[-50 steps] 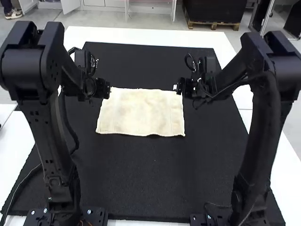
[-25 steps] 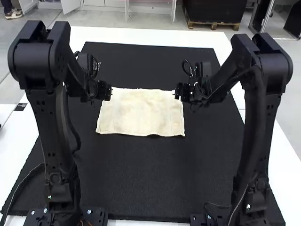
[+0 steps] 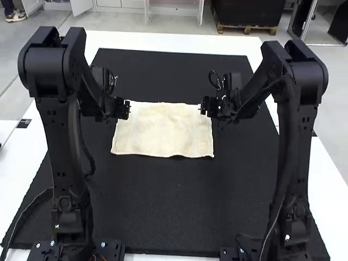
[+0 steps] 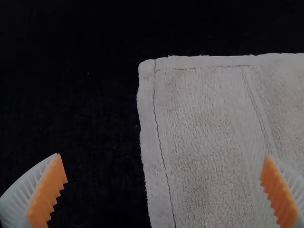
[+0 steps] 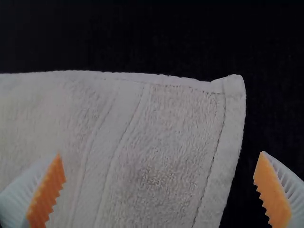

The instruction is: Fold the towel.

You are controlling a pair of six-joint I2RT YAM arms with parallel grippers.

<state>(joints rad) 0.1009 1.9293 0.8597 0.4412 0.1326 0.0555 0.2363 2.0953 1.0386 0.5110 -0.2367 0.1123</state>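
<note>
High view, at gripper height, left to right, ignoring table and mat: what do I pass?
Left arm's upright section → left gripper → towel → right gripper → right arm's upright section.

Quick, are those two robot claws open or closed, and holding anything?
Left gripper: open, holding nothing, by one far corner of the towel.
Right gripper: open, holding nothing, by the other far corner.

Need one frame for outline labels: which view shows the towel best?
High view: the towel lies spread, nearly its whole outline visible. The left wrist view shows one stitched corner close up; the right wrist view shows another corner.
</note>
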